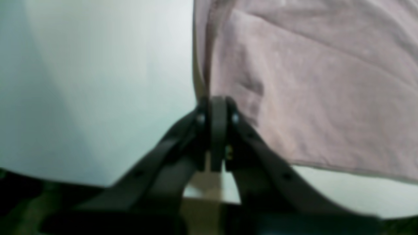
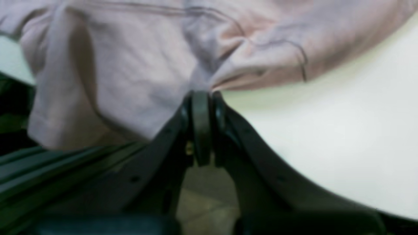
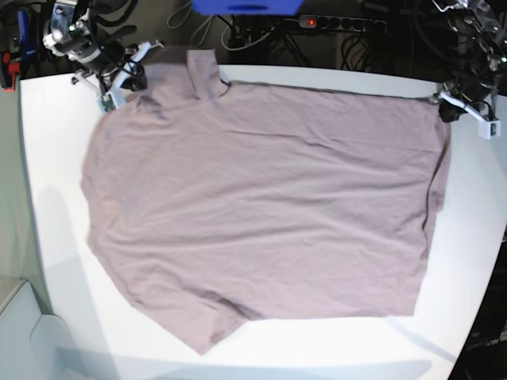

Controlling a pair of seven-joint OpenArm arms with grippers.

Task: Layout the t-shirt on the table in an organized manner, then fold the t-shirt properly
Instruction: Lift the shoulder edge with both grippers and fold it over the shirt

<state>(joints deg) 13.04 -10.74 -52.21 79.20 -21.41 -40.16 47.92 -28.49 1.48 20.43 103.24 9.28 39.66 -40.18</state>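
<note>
The mauve-pink t-shirt (image 3: pixel 261 206) lies spread nearly flat across the white table (image 3: pixel 55 158), with one sleeve pointing to the near edge and another at the far left. My right gripper (image 3: pixel 127 79) sits at the far left corner of the shirt. In the right wrist view this gripper (image 2: pixel 201 94) is shut on a bunched fold of the t-shirt (image 2: pixel 137 71) near a seam. My left gripper (image 3: pixel 450 107) is at the far right corner. In the left wrist view the left gripper (image 1: pixel 218 99) is shut on the t-shirt's (image 1: pixel 310 81) side edge.
A power strip (image 3: pixel 333 24) with a red light, cables and a blue object (image 3: pixel 245 6) lie beyond the table's far edge. A white box (image 3: pixel 20 332) stands off the near left corner. Bare table shows to the left and right of the shirt.
</note>
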